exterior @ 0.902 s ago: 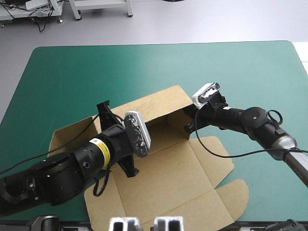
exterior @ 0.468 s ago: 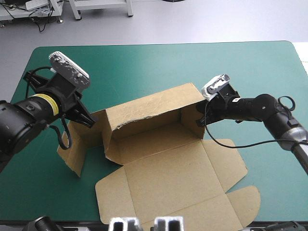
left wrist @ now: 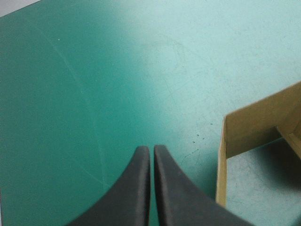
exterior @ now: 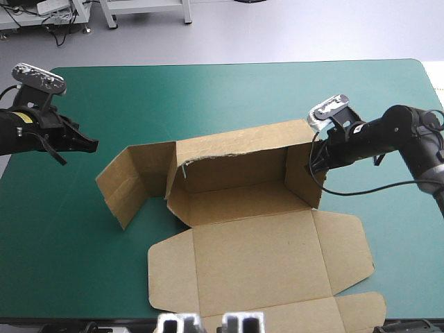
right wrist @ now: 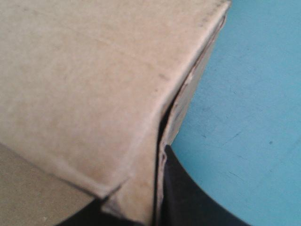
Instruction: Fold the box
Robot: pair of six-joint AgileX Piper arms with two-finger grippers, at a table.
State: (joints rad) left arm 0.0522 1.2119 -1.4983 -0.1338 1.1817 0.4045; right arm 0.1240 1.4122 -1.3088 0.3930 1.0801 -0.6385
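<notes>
Box point(exterior: 243, 229) at middle of table point(exterior: 208, 97): back wall raised, lid flat. Right jaws pinch right end wall point(exterior: 316, 189); left jaws pressed together, empty. Board probably light, stiff: take left flap point(exterior: 121, 189) near its crease.

Lab: teal-green table point(exterior: 229, 97), grey floor point(exterior: 291, 35), white bench frames point(exterior: 110, 14), loose cables point(exterior: 61, 32) beyond.

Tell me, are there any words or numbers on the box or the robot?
Nothing here can be read.
The box: plain brown board, no print.
The yellow label on the left arm: too small to read.
The teal-green cover: no writing.
</notes>
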